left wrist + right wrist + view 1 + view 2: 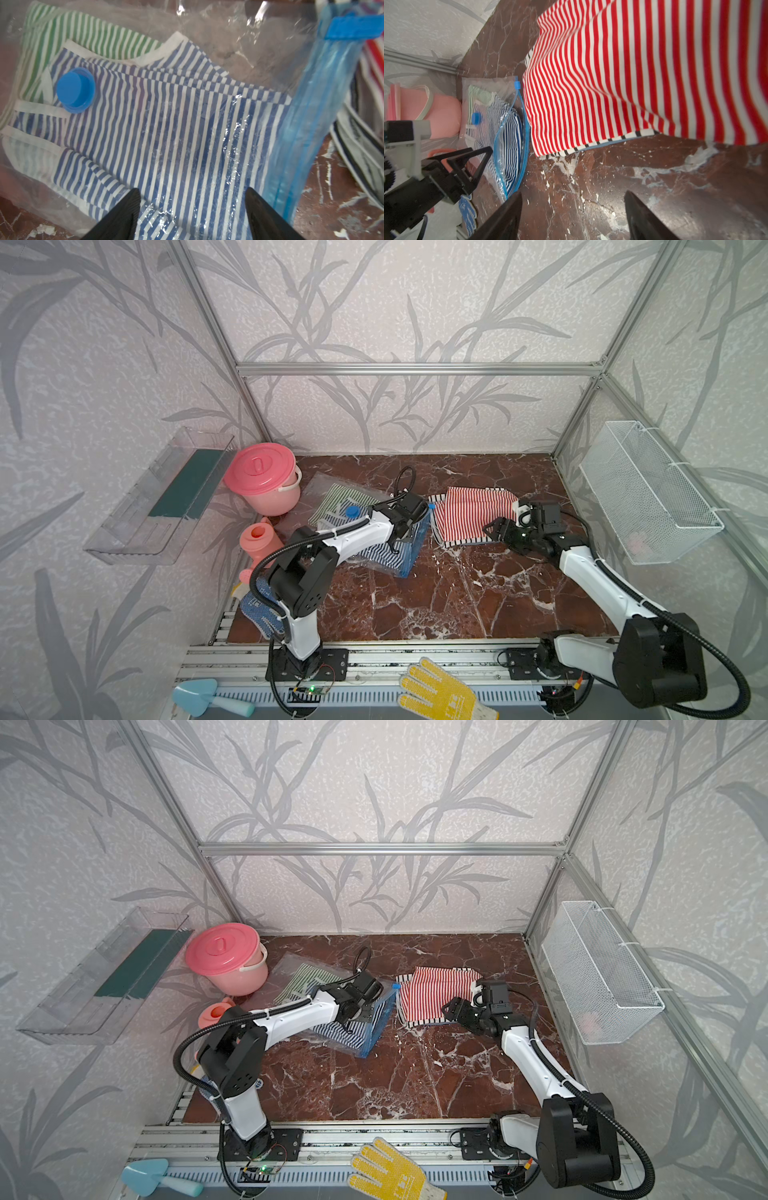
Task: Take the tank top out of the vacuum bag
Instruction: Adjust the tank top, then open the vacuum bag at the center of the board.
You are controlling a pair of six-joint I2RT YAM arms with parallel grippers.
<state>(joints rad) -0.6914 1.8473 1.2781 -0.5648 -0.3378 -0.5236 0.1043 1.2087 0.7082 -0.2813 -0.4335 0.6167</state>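
The clear vacuum bag (320, 483) lies left of the table's centre, with its round blue valve cap (75, 90) on top and its blue zip strip (307, 124) along the right edge. Inside lie a blue-striped tank top (176, 128) and a green-striped one (83, 37). My left gripper (192, 191) hovers open just above the bag, over the blue stripes near the zip. A red-striped tank top (473, 510) lies outside the bag on the marble, on top of a black-striped garment. My right gripper (573, 193) is open over bare table beside the red-striped tank top's near edge, holding nothing.
A pink lidded bucket (262, 477) and a pink watering can (259, 539) stand left of the bag. A white mesh basket (648, 493) hangs on the right wall and a clear shelf (162, 497) on the left wall. A blue glove (262, 610), a yellow glove (440, 693) and a trowel (199, 697) lie by the front rail.
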